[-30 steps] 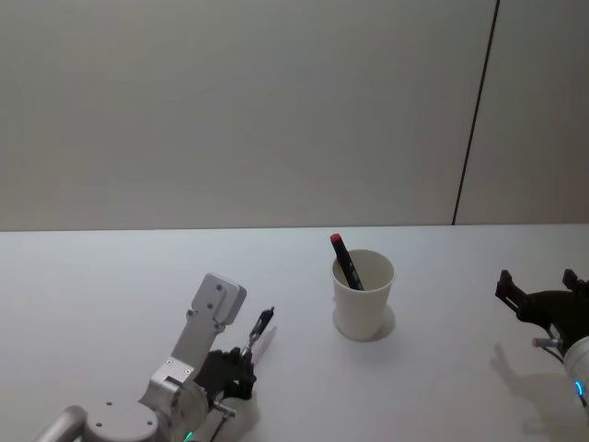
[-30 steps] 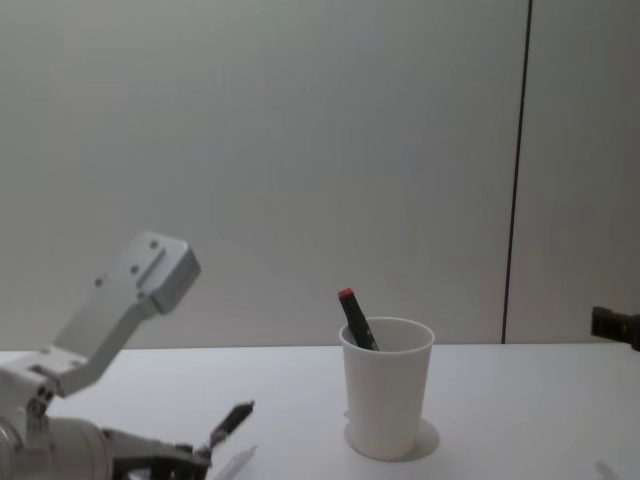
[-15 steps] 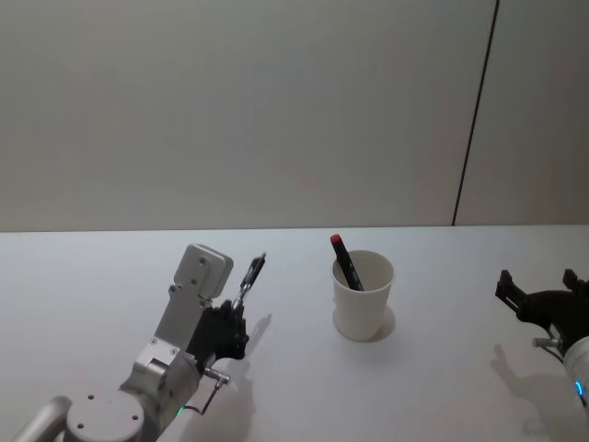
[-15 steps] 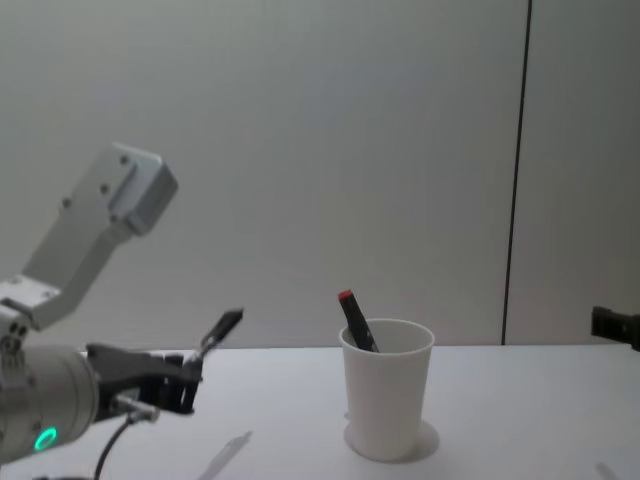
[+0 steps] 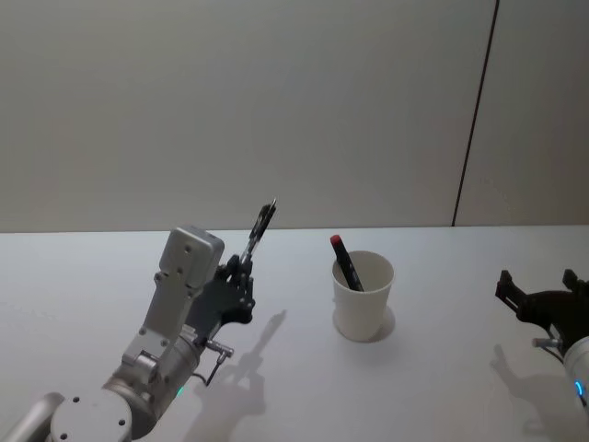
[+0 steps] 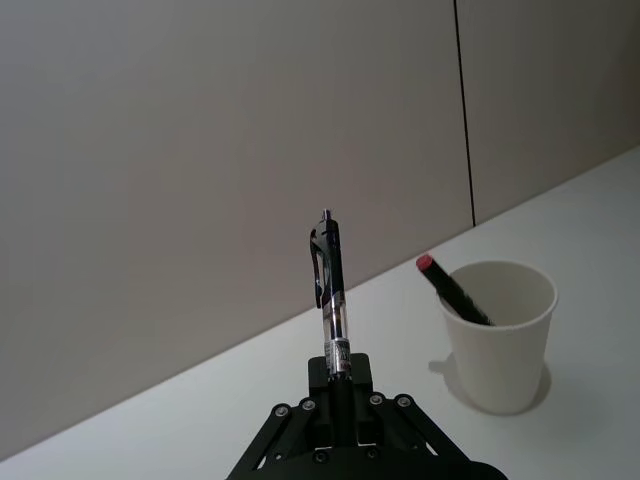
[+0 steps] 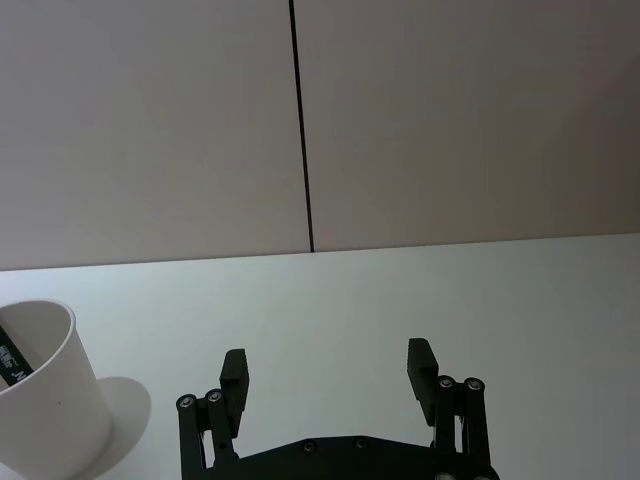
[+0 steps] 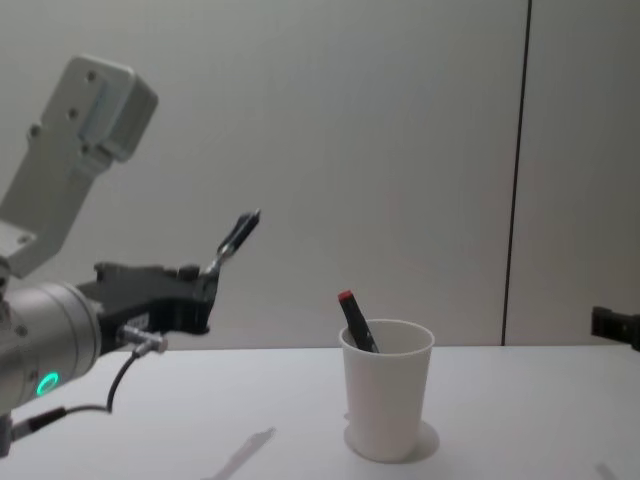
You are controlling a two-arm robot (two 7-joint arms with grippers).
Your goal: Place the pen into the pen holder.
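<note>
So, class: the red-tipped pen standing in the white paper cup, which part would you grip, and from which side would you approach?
Grip the red-tipped pen by its exposed top end, coming from above along its lean. Only that end clears the paper cup at the rim; the shaft is walled in. It tilts toward the robot's left.

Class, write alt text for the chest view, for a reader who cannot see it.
The left gripper, raised above the table, grips a pen angled upward, left of the pen holder, a white paper cup with a red-tipped marker inside. The right gripper sits at the right edge.
</note>
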